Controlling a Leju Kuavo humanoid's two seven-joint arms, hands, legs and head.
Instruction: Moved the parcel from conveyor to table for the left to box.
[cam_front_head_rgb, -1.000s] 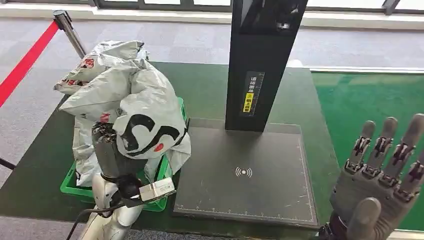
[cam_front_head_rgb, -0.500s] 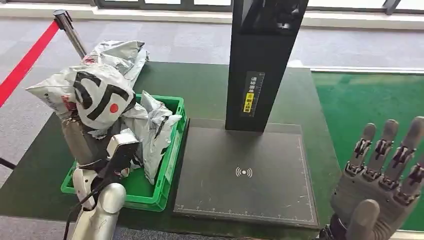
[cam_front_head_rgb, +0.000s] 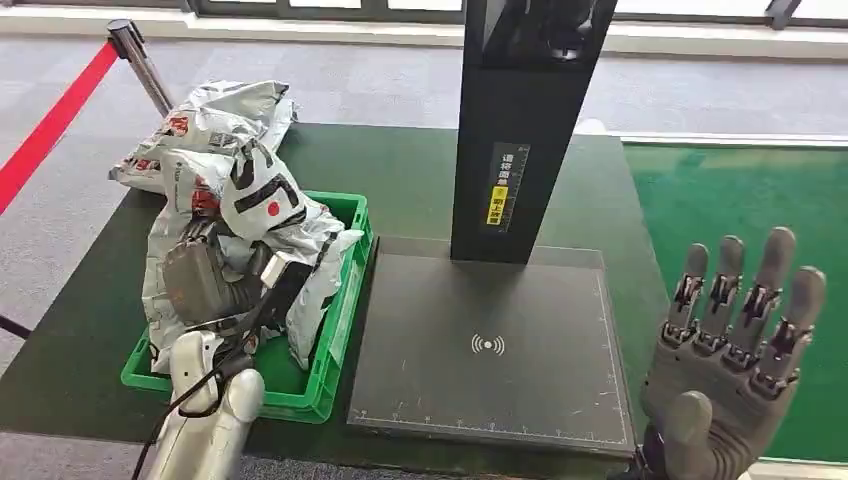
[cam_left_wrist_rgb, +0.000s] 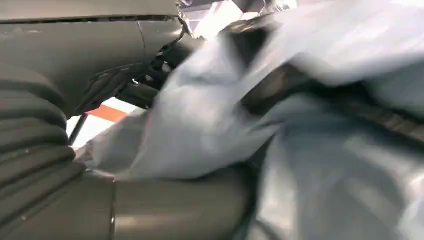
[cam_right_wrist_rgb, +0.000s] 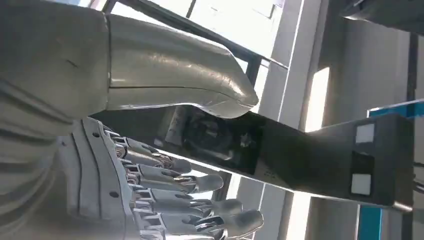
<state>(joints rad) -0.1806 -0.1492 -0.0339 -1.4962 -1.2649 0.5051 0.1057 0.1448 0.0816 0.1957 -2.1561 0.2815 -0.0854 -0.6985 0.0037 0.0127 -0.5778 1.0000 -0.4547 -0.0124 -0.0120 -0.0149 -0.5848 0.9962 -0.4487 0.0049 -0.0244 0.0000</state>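
Note:
A crumpled grey parcel (cam_front_head_rgb: 255, 195) with a black-and-white logo and a red dot hangs over the left side of the green box (cam_front_head_rgb: 335, 340). My left hand (cam_front_head_rgb: 198, 280) is inside the box right under it and holds its lower part; the fingers are hidden by the plastic. The left wrist view shows the parcel (cam_left_wrist_rgb: 310, 150), blurred, pressed close against my left hand (cam_left_wrist_rgb: 150, 205). At the table's front right corner my right hand (cam_front_head_rgb: 735, 370) is raised, fingers spread and pointing up, holding nothing. The right wrist view shows that hand (cam_right_wrist_rgb: 150, 190) with its fingers straight.
More grey parcels lie in the box (cam_front_head_rgb: 315, 270) and piled behind it (cam_front_head_rgb: 225, 110). A black scanner post (cam_front_head_rgb: 520, 130) stands on a dark base plate (cam_front_head_rgb: 490, 345) mid-table. The green conveyor (cam_front_head_rgb: 740, 200) lies to the right. A red barrier belt (cam_front_head_rgb: 50, 125) runs far left.
My left hand has swung the parcel to the left and then lowered it into the green box. My right hand has sunk slightly and shifted a little left.

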